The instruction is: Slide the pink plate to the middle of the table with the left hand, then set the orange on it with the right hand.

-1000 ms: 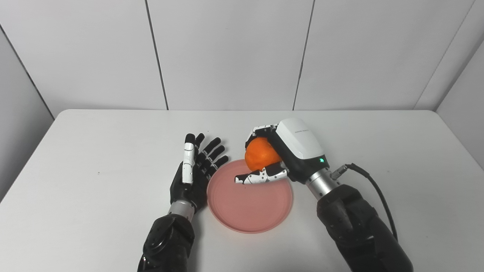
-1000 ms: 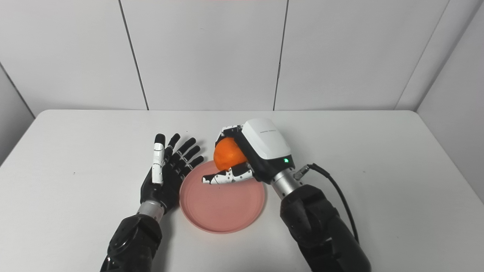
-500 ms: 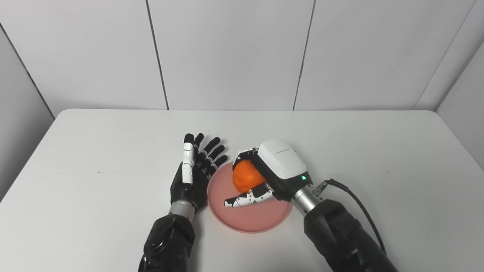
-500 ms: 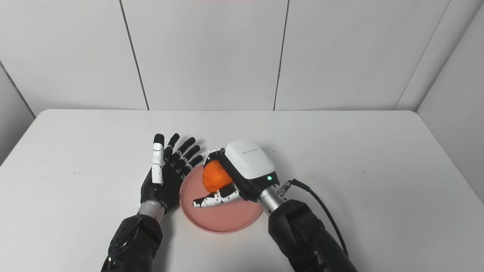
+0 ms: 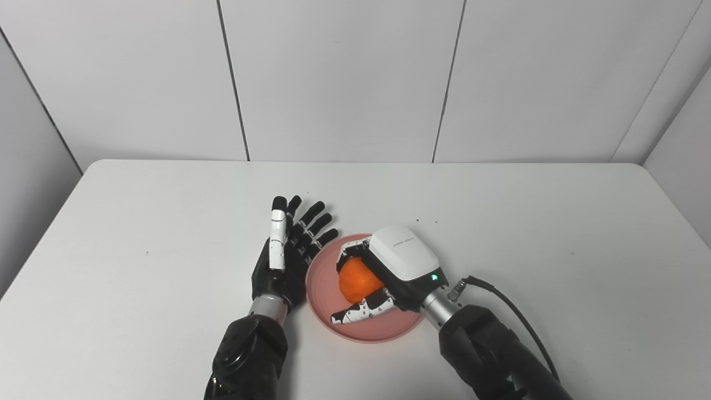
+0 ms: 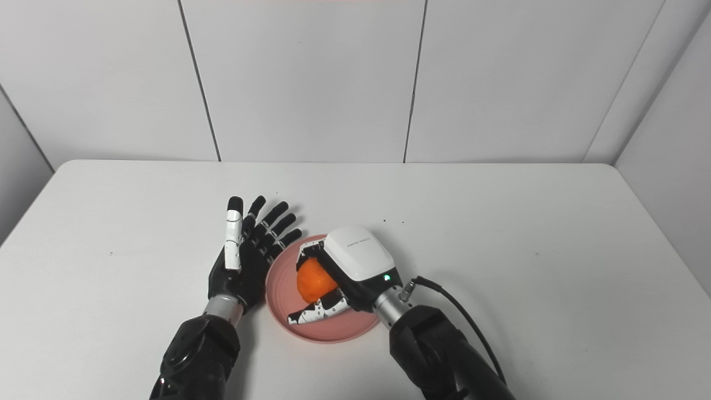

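Observation:
A pink plate (image 5: 325, 283) lies near the middle of the white table (image 5: 139, 222). Over the plate's centre, my right hand (image 5: 389, 272) is shut on the orange (image 5: 357, 279), low enough that the fruit looks at or just above the plate's surface. The white back of that hand covers the orange's right side. My left hand (image 5: 289, 250) stands open on edge against the plate's left rim, fingers spread and pointing away from me. In the right eye view the orange (image 6: 312, 279) is held in my right hand, low over the plate (image 6: 280, 283).
White wall panels rise behind the table's far edge (image 5: 355, 161). A black cable (image 5: 516, 311) trails from my right wrist over the table on the right. A few dark specks (image 5: 425, 221) lie just beyond the plate.
My right hand has carried the orange from above the plate's far rim down and toward me to the plate's centre. The left hand has stayed where it was.

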Robot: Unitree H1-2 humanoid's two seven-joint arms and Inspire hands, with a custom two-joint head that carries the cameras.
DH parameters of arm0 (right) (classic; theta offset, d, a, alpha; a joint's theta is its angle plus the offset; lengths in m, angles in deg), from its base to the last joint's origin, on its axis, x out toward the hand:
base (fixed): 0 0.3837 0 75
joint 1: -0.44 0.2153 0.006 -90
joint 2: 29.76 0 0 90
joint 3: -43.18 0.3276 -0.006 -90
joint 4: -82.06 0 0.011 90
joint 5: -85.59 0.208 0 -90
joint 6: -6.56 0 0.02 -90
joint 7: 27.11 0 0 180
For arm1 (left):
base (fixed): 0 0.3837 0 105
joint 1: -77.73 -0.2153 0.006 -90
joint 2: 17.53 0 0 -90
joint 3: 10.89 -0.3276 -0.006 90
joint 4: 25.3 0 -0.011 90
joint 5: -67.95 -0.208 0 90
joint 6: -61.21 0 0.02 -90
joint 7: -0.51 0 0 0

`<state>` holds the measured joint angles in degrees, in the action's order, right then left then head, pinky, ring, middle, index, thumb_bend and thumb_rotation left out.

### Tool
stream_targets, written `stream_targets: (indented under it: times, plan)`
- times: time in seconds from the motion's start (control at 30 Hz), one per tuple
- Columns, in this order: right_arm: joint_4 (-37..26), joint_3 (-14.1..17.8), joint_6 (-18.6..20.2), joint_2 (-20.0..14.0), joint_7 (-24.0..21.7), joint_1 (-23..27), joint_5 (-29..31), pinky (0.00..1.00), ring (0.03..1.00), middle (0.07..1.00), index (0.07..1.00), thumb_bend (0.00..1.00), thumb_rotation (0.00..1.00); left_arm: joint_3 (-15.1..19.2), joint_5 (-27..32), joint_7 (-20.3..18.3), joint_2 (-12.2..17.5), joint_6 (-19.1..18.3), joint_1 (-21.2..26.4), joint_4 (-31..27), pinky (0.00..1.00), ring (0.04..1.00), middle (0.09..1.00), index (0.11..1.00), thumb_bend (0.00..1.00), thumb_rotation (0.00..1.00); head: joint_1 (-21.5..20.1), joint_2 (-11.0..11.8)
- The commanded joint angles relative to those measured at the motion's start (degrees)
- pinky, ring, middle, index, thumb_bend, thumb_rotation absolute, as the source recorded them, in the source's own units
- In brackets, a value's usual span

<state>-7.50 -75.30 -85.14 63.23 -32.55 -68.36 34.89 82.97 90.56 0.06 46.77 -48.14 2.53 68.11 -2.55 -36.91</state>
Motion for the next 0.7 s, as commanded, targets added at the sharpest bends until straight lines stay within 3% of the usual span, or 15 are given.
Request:
stream_targets:
  times: [0.0,0.37,0.6,0.63,0.67]
  plan:
    - [-0.4,0.3,-3.4,0.0,2.7,1.8,-0.3,0.16,0.230,0.321,0.477,0.51,0.15,0.0,-0.7,2.3,-2.6,-1.7,-2.6,2.7,0.76,0.851,0.860,0.965,0.77,0.82,0.1,0.0]
    - [0.5,1.2,-8.8,-0.4,8.4,1.6,0.0,0.22,0.266,0.334,0.472,0.51,0.15,-0.5,-0.8,1.9,-2.7,-1.5,-2.9,2.7,0.80,0.876,0.869,0.982,0.77,0.84,1.0,0.1]
    - [0.0,1.9,-11.4,-1.3,11.0,1.7,-0.9,0.38,0.444,0.512,0.489,0.51,0.18,0.1,-0.3,2.1,-2.8,-1.4,-2.6,3.4,0.79,0.887,0.875,0.977,0.78,0.82,1.0,0.3]
    - [-0.1,2.0,-11.6,-1.4,11.0,1.8,-0.9,0.44,0.505,0.566,0.557,0.63,0.40,0.2,-0.2,2.1,-2.8,-1.5,-2.6,3.4,0.77,0.872,0.871,0.972,0.78,0.81,1.0,0.3]
    - [-0.2,2.1,-11.8,-1.4,10.9,1.9,-0.8,0.48,0.542,0.600,0.600,0.70,0.54,0.3,0.0,2.1,-2.9,-1.5,-2.5,3.3,0.75,0.862,0.868,0.969,0.78,0.81,0.9,0.4]
